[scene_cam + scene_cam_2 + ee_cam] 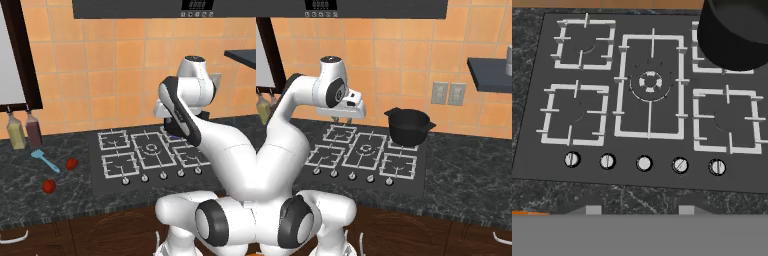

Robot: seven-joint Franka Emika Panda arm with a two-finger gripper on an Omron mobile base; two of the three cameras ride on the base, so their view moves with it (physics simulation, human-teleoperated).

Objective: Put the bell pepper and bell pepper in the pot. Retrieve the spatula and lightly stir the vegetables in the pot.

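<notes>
Two bottles (24, 131) stand far left on the counter (30, 200). One spatula (44, 160) lies beside two bell peppers (71, 163), all left of the stove (145, 155). One pot (407, 127) occupies the far right burner. The gripper (342, 119) hangs above the stove, its spread indiscernible.

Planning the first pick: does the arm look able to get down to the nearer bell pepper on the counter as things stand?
Probably yes. The nearer bell pepper lies in the open on the counter left of the stove, apart from the spatula and the other pepper. Nothing stands over it, though the arm must swing well left.
</notes>
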